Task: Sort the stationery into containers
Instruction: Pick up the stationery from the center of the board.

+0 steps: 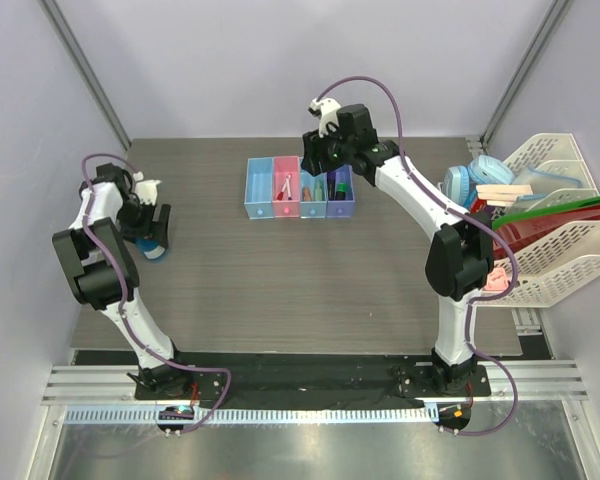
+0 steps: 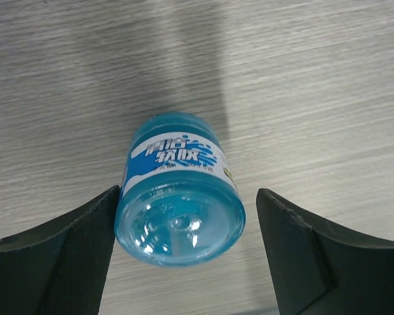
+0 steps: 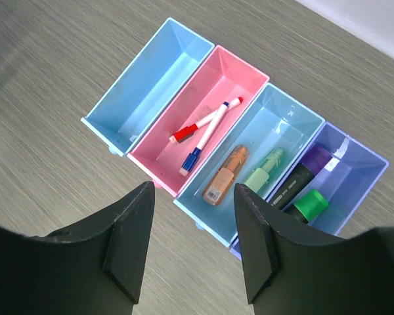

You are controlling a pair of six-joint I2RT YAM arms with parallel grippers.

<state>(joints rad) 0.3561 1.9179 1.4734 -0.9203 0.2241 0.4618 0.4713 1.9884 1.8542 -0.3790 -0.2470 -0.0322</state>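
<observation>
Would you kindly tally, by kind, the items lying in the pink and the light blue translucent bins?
White plastic markers, one red-capped, one blue-capped: 2
Small orange piece: 1
Small green piece: 1
Total: 4

A grey wood-grain table [image 1: 280,280] is being viewed from above. At three o'clock, white mesh racks [image 1: 570,275] are being kept at its edge, and a green folder [image 1: 570,206] and a red folder [image 1: 530,232] are being held tilted inside them. At two o'clock, a light-blue round item [image 1: 458,184], too unclear to name, is being kept just beside the racks. At six o'clock, a black strip [image 1: 300,365] is being laid along the near edge.
</observation>
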